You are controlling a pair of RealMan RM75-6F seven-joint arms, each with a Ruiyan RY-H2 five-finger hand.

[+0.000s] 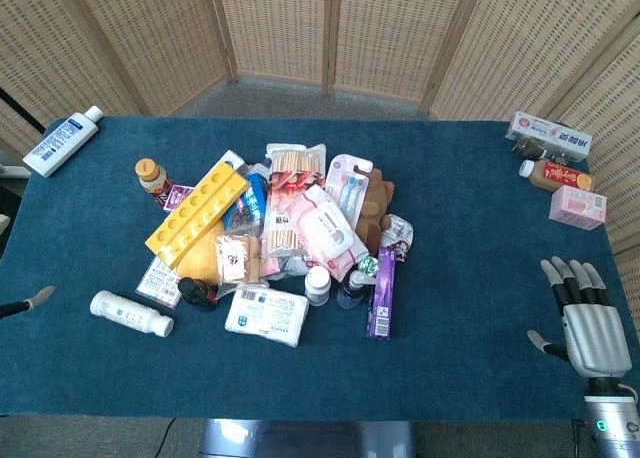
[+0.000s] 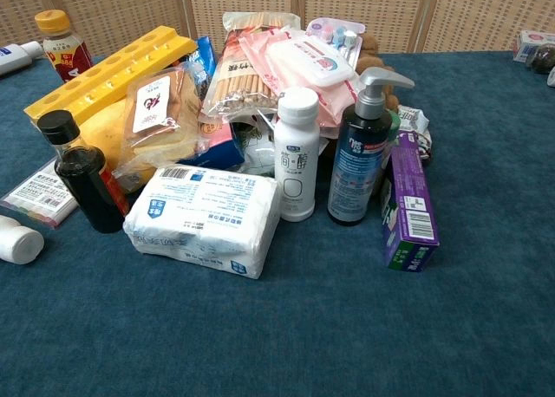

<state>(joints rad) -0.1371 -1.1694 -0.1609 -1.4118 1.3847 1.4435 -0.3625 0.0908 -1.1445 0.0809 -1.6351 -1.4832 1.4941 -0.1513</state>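
Currently right hand (image 1: 590,323) rests lower right, fingers spread, holding nothing; left hand (image 1: 30,301), a sliver at left edge, state unclear. Nearest pile item: purple box (image 1: 382,294), center. Approach low, avoid pump bottle (image 2: 360,150).

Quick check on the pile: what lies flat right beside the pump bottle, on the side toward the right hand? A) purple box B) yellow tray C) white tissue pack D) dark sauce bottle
A: in the chest view the purple box lies flat against the pump bottle; the head view shows the same purple box on the side of the pile nearest the right hand.
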